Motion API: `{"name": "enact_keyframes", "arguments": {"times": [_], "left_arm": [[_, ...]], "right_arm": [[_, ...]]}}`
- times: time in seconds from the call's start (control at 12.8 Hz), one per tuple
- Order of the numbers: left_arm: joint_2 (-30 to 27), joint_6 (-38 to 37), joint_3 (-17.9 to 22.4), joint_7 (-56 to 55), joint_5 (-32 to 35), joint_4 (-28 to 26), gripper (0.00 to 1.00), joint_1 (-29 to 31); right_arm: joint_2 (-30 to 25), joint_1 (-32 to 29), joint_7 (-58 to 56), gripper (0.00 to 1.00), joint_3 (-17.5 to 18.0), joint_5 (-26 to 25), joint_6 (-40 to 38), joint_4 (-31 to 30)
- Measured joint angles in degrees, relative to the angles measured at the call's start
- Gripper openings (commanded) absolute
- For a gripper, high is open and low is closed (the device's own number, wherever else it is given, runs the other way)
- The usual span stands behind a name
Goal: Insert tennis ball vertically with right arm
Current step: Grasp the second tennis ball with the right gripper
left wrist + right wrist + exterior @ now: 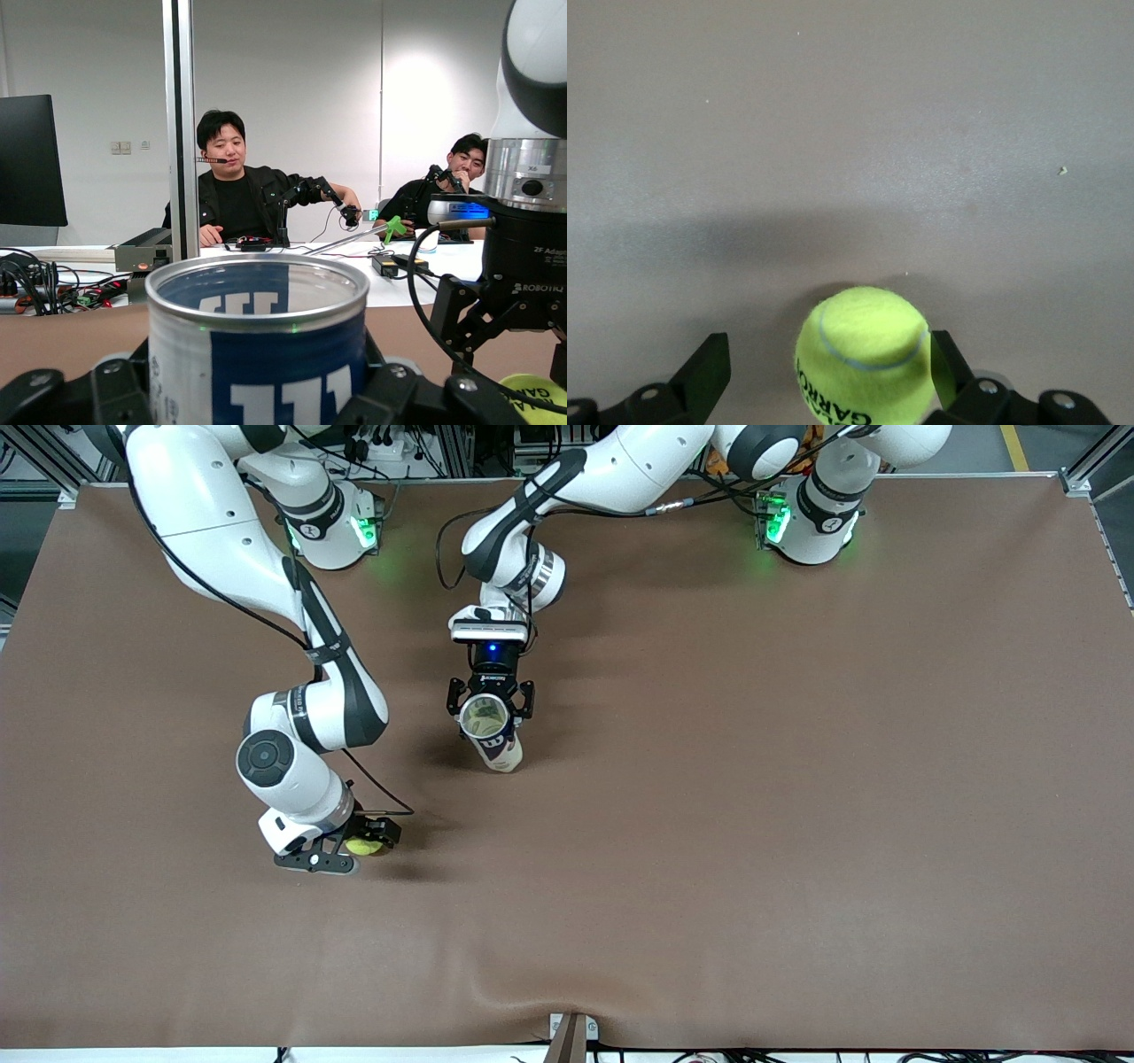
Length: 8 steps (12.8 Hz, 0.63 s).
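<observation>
The right end effector (354, 850), spread wide, straddles the yellow-green felt tennis ball (363, 847); closing comes next, while the left end effector (490, 701) grasps the upright blue-and-white ball can (492, 735).

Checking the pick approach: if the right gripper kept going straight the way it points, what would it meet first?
The right gripper points down at the table, fingers open around the ball. Going straight on, it would likely meet the ball first, one finger already beside it, then the table just under it.

Fuzzy felt tennis ball (864, 354); matt table (797, 779)
</observation>
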Motion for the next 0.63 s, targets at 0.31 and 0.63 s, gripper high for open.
{"name": "enact_keyframes", "arguments": {"times": [0.31, 0.63], "left_arm": [[0.00, -0.05, 0.00, -0.04, 0.00, 0.01, 0.80, 0.00], [0.00, -0.07, 0.00, -0.07, 0.00, 0.01, 0.80, 0.00]], "right_arm": [[0.08, -1.96, -2.70, 1.00, -0.06, 0.00, 0.00, 0.00], [0.65, -2.38, -2.36, 1.00, 0.21, 0.24, 0.39, -0.16]]}}
